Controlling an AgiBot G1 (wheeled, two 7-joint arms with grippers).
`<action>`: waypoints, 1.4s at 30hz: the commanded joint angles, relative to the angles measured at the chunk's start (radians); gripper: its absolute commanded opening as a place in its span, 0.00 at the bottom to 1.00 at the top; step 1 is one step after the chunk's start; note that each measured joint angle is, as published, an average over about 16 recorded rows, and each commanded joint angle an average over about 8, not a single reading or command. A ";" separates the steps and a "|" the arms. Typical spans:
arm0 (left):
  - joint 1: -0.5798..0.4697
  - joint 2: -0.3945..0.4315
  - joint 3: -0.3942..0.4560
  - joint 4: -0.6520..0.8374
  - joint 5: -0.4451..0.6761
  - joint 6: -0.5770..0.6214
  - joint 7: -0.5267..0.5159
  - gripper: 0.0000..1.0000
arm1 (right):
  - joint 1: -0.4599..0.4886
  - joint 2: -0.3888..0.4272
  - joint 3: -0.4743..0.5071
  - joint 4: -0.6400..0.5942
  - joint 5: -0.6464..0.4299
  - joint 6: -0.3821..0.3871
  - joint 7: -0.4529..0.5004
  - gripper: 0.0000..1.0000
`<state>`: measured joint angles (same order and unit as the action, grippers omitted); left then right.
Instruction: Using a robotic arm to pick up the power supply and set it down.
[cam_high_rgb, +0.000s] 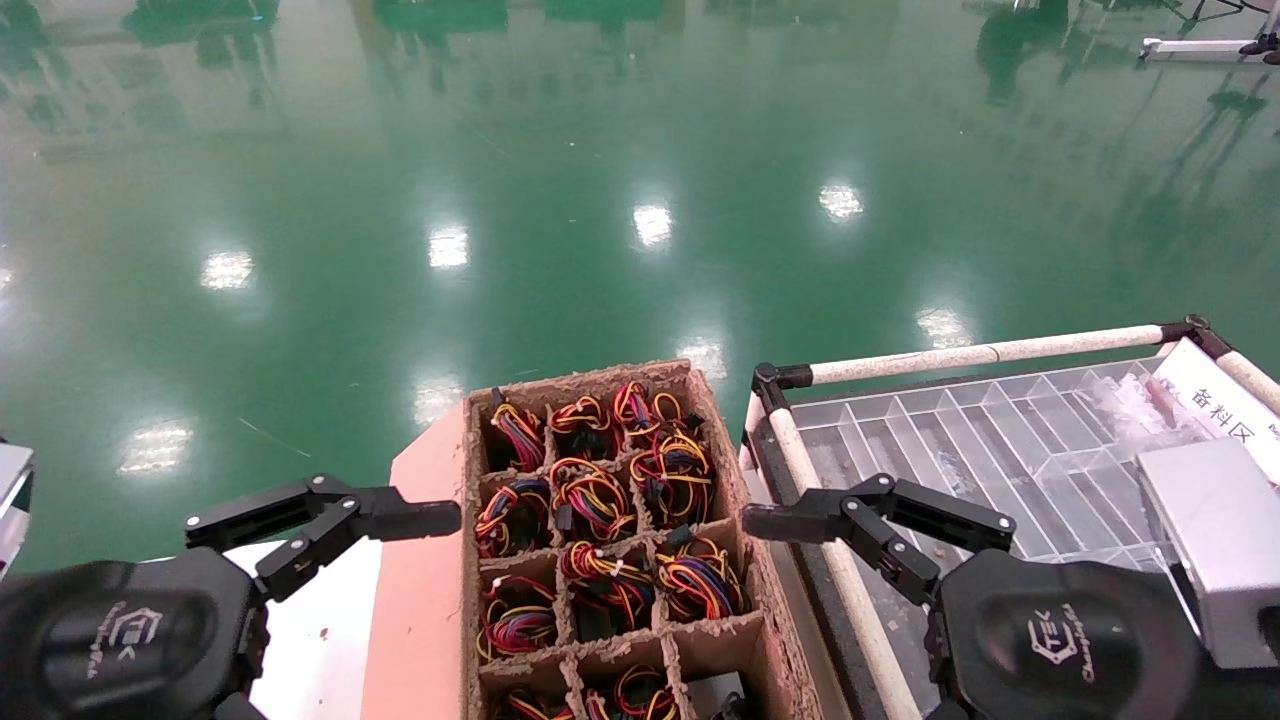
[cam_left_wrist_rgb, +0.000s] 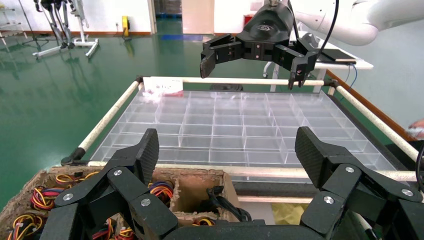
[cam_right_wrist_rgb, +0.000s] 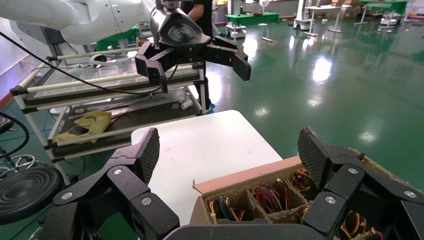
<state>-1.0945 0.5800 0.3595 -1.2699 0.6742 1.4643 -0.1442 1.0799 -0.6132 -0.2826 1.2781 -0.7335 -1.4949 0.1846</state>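
Note:
The robotic arm's gripper (cam_right_wrist_rgb: 227, 155), black with a grey wrist block (cam_high_rgb: 1215, 550), hangs open and empty at the near right. Its finger (cam_high_rgb: 790, 522) reaches left over the rack rail towards the cardboard box (cam_high_rgb: 765, 600). The left wrist view shows this same gripper (cam_left_wrist_rgb: 250, 75) above the tray. I can make out the power supply's grey body. A bunch of black cables (cam_left_wrist_rgb: 225, 200) sticks out of a near right cell of the box. The left gripper (cam_left_wrist_rgb: 225, 150) hovers open and empty near the box's left side, finger (cam_high_rgb: 400, 520) pointing right.
The box's cells hold red-yellow-blue wire bundles (cam_high_rgb: 592, 497). A clear divided tray (cam_high_rgb: 960, 440) lies on a white-piped rack (cam_high_rgb: 980, 352) to the right. A white table (cam_right_wrist_rgb: 200, 145) sits left of the box. Green floor lies beyond.

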 joint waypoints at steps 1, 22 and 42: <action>0.000 0.000 0.000 0.000 0.000 0.000 0.000 0.00 | 0.000 0.000 0.000 0.000 0.000 0.000 0.000 1.00; 0.000 0.000 0.000 0.000 0.000 0.000 0.000 0.00 | 0.000 0.000 0.000 0.000 -0.001 0.001 0.000 1.00; 0.000 0.000 0.000 0.000 0.000 0.000 0.000 0.00 | 0.248 -0.141 -0.232 -0.095 -0.467 -0.050 -0.008 1.00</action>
<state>-1.0948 0.5800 0.3598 -1.2695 0.6741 1.4645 -0.1439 1.3257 -0.7521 -0.5149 1.1822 -1.1904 -1.5402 0.1694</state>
